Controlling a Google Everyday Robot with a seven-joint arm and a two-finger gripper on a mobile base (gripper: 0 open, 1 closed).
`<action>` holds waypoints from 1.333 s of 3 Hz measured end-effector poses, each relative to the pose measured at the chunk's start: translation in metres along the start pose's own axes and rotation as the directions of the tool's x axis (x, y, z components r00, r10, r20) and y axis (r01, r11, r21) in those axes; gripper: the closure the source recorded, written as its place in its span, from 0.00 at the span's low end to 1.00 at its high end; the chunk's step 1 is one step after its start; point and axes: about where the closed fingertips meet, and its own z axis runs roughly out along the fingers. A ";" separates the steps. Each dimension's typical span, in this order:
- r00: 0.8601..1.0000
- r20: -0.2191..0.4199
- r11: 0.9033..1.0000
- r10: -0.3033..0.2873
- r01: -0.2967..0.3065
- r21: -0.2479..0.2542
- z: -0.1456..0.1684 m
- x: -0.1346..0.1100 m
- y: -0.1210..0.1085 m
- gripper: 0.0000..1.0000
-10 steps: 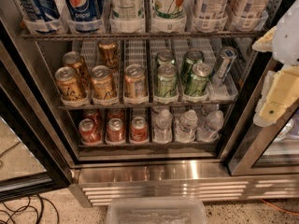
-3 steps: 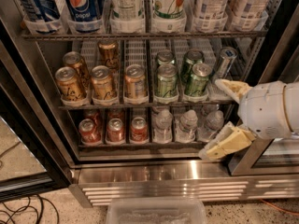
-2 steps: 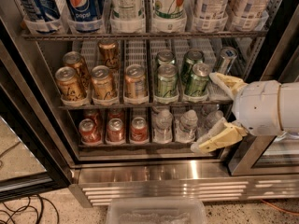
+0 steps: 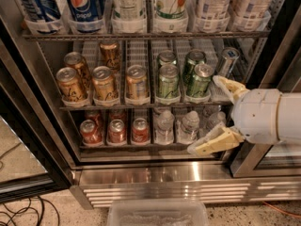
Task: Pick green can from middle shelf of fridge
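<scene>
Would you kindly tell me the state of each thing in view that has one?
gripper, open, empty, at the right side of the fridge, beside the middle shelf.
green can, upright on the middle shelf, not grasped.
fridge, open.
gold-brown cans, upright.

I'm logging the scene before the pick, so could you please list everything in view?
Bottles: six, two blue Pepsi, rest pale; top rack.
Brown cans: five, gold-brown; middle shelf, left.
Green can: one, pale green; middle shelf front, a similar one behind.
Dark cans: two, deep green; right of it.
Silver can: one; far right.
Red cans: three in front, more behind; bottom rack, left.
Water bottles: three, clear; bottom rack, right.
Bin: one, clear; floor.
Cables: dark; floor, left.
Gripper: one, white-cream, open; before the water bottles.
</scene>
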 end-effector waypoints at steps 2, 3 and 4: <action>0.994 0.090 0.976 0.058 -0.075 0.207 0.036 0.013 0.022 0.00; 0.980 0.185 0.963 0.071 -0.116 0.245 0.053 0.014 0.025 0.00; 0.960 0.269 0.942 0.081 -0.162 0.295 0.065 0.023 0.025 0.00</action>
